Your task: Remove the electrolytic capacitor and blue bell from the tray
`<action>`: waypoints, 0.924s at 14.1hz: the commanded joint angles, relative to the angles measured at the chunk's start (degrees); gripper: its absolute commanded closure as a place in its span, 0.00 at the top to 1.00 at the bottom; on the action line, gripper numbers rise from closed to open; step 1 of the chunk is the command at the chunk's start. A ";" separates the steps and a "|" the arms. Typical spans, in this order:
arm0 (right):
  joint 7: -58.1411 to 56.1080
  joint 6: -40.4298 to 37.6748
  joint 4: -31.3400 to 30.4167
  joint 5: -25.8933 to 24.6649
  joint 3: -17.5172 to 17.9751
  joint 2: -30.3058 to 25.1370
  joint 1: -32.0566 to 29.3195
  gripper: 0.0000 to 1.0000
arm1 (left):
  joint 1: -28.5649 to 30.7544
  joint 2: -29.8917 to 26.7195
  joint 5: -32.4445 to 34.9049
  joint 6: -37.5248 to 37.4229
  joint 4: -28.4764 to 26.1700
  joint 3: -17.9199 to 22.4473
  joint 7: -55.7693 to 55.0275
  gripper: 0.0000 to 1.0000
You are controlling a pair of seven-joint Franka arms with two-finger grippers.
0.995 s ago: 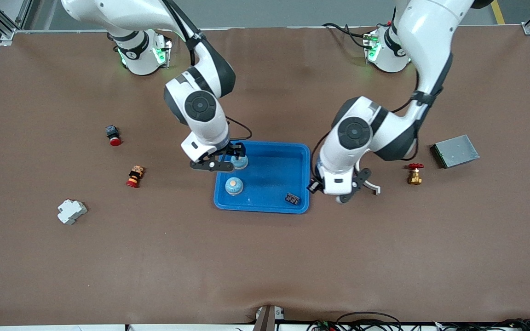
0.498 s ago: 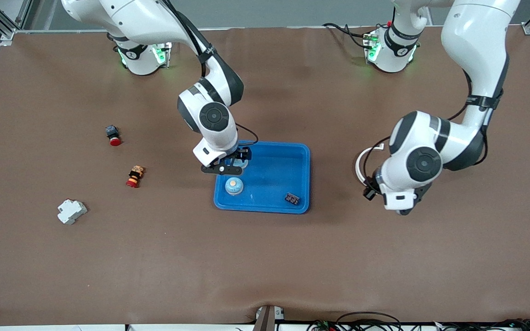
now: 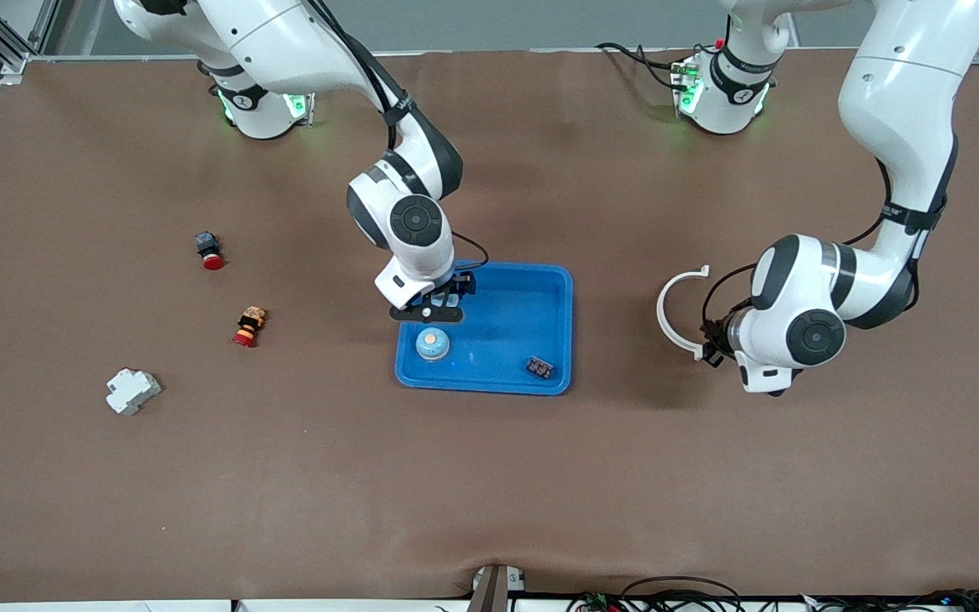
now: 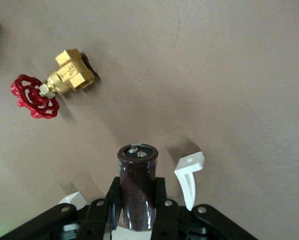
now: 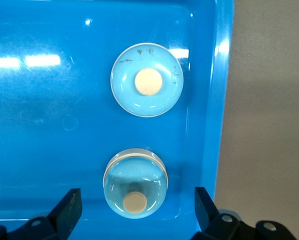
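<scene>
Over the bare table near the white clip (image 3: 676, 310), the left gripper (image 4: 138, 210) gripped an upright dark capacitor (image 4: 138, 192). Over the blue tray (image 3: 540, 293), the right gripper (image 5: 137, 210) was wide open, a bell (image 5: 135, 183) between its fingers untouched; another bell (image 3: 432, 343) sat nearer.

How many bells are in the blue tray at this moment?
2. One bell sits in the blue tray nearer the front camera; the second bell rests beside it, under the right gripper, whose jaws are open around it. None seem hidden.

No legible text or labels.
</scene>
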 commanded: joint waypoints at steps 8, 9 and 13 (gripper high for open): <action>0.04 1.33 1.75 0.42 -0.42 3.01 1.26 1.00 | 0.80 -3.80 1.59 -4.49 -0.07 -0.51 -0.29 1.00; 0.04 1.42 1.92 0.42 -0.42 3.28 1.43 1.00 | 0.10 -3.81 1.59 -4.49 2.03 -0.51 -0.81 1.00; 0.12 2.56 2.01 0.33 -0.42 3.98 1.70 1.00 | -4.72 -1.79 -0.51 -6.95 10.56 -1.13 -1.69 1.00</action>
